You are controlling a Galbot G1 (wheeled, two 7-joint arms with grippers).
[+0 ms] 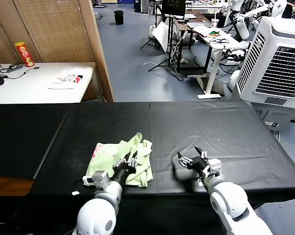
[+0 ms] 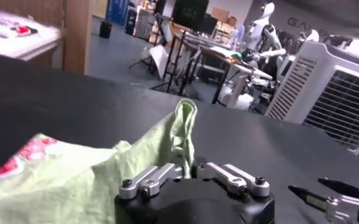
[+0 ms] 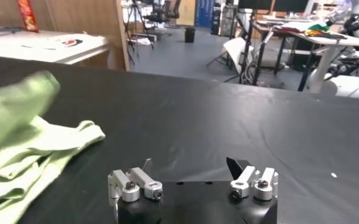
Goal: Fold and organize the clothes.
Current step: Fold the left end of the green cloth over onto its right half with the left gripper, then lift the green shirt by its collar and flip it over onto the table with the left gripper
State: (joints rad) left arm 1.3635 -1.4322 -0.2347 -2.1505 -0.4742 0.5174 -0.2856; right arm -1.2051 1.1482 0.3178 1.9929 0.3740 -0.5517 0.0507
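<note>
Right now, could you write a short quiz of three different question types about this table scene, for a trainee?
1. True or false: the shirt lies spread flat on the black table cover.
2. Which gripper is over the shirt? A) left B) right C) both
3. Fill in: the right gripper stands open above bare ____.

Key:
1. False. The shirt is bunched in a heap, with a peak of fabric sticking up.
2. A. The left gripper is over the shirt's near edge; the right gripper is apart from the shirt, to its right.
3. Table cover.
</note>
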